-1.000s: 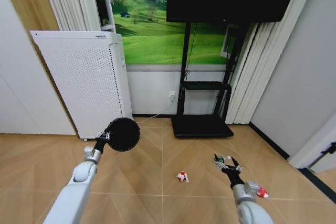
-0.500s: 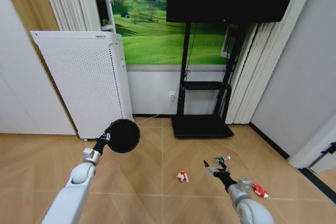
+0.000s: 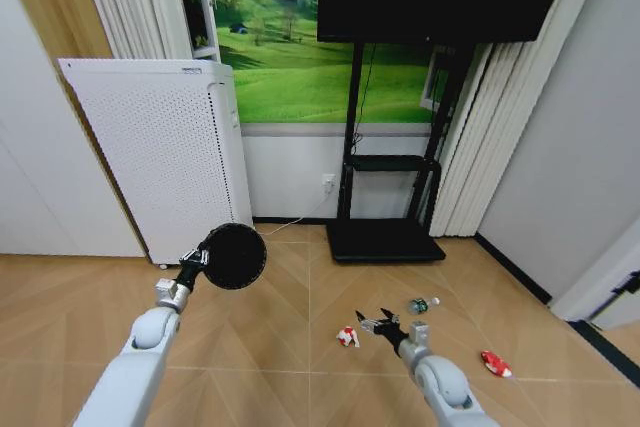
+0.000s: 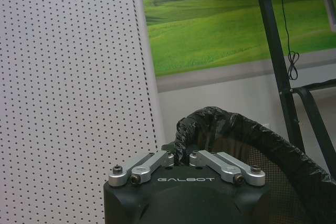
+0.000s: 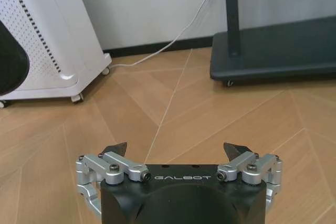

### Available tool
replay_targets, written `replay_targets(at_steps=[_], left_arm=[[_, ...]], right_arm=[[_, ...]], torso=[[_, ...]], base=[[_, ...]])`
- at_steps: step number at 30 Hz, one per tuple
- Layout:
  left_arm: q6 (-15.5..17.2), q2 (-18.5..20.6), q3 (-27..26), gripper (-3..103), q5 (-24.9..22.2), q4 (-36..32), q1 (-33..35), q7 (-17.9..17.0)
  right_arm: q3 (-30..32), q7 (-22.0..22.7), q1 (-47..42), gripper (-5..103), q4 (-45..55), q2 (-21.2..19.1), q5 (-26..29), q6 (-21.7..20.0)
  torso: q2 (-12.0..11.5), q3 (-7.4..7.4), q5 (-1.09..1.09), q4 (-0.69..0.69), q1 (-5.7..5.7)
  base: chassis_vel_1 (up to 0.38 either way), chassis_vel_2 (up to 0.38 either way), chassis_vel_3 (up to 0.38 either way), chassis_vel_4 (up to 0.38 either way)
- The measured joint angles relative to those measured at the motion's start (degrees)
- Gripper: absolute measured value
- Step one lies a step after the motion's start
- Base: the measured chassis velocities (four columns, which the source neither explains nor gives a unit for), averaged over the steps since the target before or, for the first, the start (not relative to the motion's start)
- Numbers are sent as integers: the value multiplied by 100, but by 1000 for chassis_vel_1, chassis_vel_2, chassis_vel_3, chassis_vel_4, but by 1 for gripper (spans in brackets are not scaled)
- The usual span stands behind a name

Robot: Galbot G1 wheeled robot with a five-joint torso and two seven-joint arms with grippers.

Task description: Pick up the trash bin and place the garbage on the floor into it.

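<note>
The trash bin (image 3: 235, 256) is a small black round bin held up off the floor, its mouth facing me. My left gripper (image 3: 190, 267) is shut on its rim; the left wrist view shows that gripper (image 4: 181, 156) clamped on the black bag-lined rim (image 4: 236, 124). The garbage lies on the wood floor: a red-and-white wrapper (image 3: 347, 336), a tiny clear bottle (image 3: 422, 304) with a green label, and a red packet (image 3: 494, 363). My right gripper (image 3: 372, 323) is open and low, just right of the wrapper, with nothing between its fingers (image 5: 118, 148).
A tall white perforated appliance (image 3: 160, 157) stands at the back left, with its wheeled foot (image 5: 63, 77) on the floor. A black TV stand base (image 3: 385, 240) sits by the back wall, with curtains to its right. A white cable (image 5: 173, 40) runs along the skirting.
My right gripper has swung left, away from the bottle and over to the wrapper, staying open. The left arm and the bin have hardly moved.
</note>
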Motion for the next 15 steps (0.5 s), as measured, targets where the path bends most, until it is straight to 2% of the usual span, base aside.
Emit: replay_targets(at_steps=[7, 11, 15], left_arm=[[50, 43, -22, 8, -40, -138, 88, -41], [118, 91, -75, 8, -111, -242, 127, -57], [147, 106, -100, 8, -139, -299, 168, -61]], right_arm=[[-593, 234, 609, 100, -870, 155, 27, -82], [-1116, 540, 1109, 100, -1613, 384, 126, -142], [-1243, 594, 1283, 100, -1969, 479, 82, -166]], torso=[[0, 0, 0, 1, 0], [0, 0, 0, 1, 0], [0, 0, 0, 1, 0]], base=[[0, 0, 0, 0], [0, 0, 0, 0], [0, 0, 0, 0]])
